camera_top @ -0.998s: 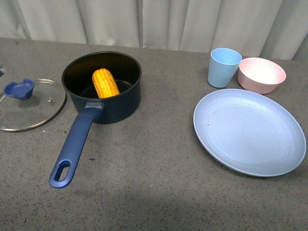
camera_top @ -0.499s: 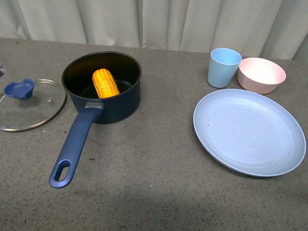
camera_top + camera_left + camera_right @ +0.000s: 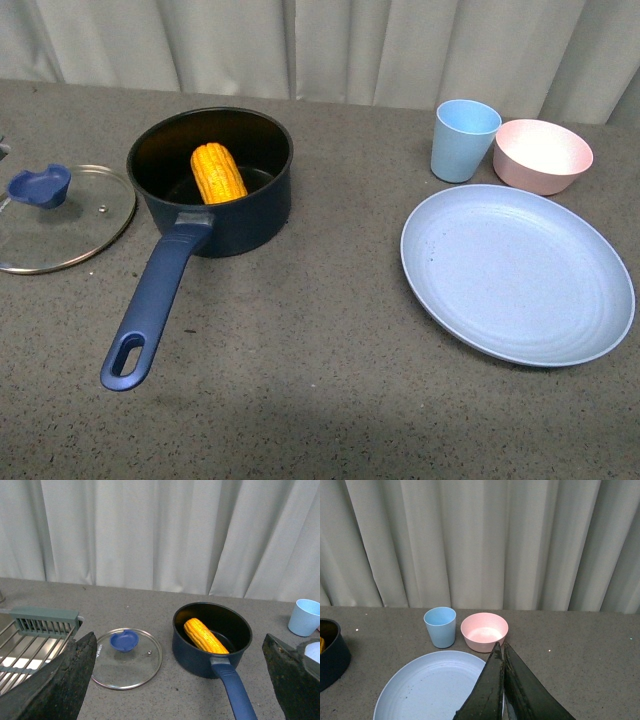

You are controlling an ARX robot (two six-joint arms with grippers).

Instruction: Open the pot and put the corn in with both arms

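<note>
the corn (image 3: 219,172) lies inside the pot (image 3: 212,186), whose lid (image 3: 60,217) rests just beside it, the wide-open left gripper (image 3: 180,680) drawn back well short of the pot and the right gripper (image 3: 502,680), fingers pressed together, far off over the plate (image 3: 430,690).

No visible change besides a hair's leftward shift of the whole front view.
</note>
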